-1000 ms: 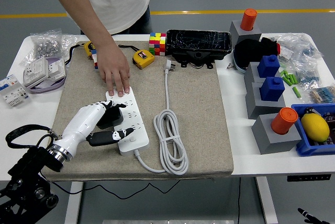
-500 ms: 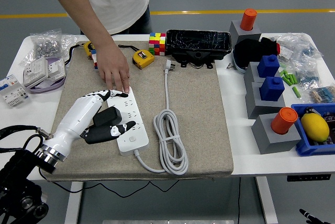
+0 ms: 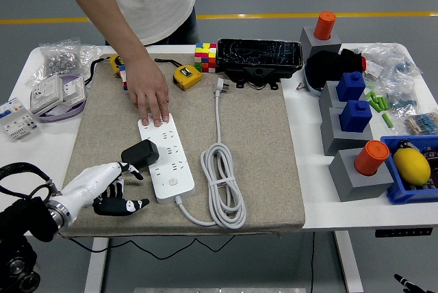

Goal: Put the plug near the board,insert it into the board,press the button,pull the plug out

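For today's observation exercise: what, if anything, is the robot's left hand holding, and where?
Nothing. The left hand is open beside the black plug, which sits on the power strip.

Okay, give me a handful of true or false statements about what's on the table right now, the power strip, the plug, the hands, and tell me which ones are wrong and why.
1. The black plug sits at the left edge of the white power strip. True.
2. The robot's left hand is gripping the plug. False: it is apart from the plug, nearer the table's front edge, fingers relaxed and holding nothing.
3. A person's hand presses on the far end of the power strip. True.
4. The strip's white cable lies stretched out straight. False: it is coiled in loops on the mat, right of the strip.
5. The lemon lies on the beige mat. False: it is in the blue bin.
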Robot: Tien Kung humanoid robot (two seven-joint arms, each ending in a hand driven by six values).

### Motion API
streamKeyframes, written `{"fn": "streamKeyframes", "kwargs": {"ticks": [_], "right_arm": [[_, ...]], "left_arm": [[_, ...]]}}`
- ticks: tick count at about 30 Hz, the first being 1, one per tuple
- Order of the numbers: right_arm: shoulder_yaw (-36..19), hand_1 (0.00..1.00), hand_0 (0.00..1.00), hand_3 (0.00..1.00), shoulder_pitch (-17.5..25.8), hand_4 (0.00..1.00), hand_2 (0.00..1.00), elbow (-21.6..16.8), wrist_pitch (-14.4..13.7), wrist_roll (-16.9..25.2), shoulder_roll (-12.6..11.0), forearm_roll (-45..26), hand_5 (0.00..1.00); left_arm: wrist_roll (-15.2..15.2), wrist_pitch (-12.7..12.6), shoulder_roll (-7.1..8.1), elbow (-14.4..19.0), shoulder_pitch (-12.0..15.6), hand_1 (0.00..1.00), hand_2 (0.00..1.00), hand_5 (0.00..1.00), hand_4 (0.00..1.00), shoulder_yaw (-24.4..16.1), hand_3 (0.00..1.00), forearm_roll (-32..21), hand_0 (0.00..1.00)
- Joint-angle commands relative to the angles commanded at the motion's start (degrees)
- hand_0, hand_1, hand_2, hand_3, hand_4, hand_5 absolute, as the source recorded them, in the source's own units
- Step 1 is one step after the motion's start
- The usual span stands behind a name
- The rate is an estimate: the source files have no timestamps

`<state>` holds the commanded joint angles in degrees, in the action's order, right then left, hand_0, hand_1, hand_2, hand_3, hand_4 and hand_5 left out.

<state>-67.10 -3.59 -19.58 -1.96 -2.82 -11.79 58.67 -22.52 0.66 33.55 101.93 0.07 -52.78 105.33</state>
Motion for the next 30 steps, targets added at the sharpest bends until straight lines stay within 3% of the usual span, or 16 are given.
{"fn": "streamKeyframes", "kwargs": {"ticks": [1,6,7,20,30], "right_arm": [[0.0,0.664,0.657,0.582,0.0,0.998,0.67,0.0,0.0,0.0,0.0,0.0,0.56],[0.2,0.664,0.657,0.582,-0.1,0.998,0.67,0.1,0.0,0.0,-0.1,-0.1,0.56],[0.3,0.664,0.658,0.582,-0.1,0.998,0.669,0.1,0.0,0.0,-0.1,-0.1,0.558],[1.1,0.664,0.653,0.581,-0.2,0.998,0.668,0.0,0.0,0.0,-0.4,-0.3,0.557],[1.0,0.664,0.654,0.581,-0.2,0.998,0.668,0.1,0.1,-0.1,-0.4,-0.3,0.557]], "left_arm": [[0.2,0.2,0.14,0.0,-0.2,0.068,0.124,0.199,0.693,0.2,0.761,-0.4,0.095],[1.3,1.0,0.48,0.0,-1.3,0.068,0.124,0.199,0.693,1.2,0.761,-2.2,0.095],[1.3,1.2,0.39,0.0,-1.8,0.065,0.122,0.154,0.663,1.7,0.793,-2.7,0.084],[1.9,1.8,-0.54,0.0,-5.4,0.063,0.12,0.128,0.645,4.2,0.807,-4.4,0.077],[1.9,4.0,-0.51,0.0,-6.5,0.063,0.12,0.114,0.621,4.6,0.774,-6.7,0.077]]}}
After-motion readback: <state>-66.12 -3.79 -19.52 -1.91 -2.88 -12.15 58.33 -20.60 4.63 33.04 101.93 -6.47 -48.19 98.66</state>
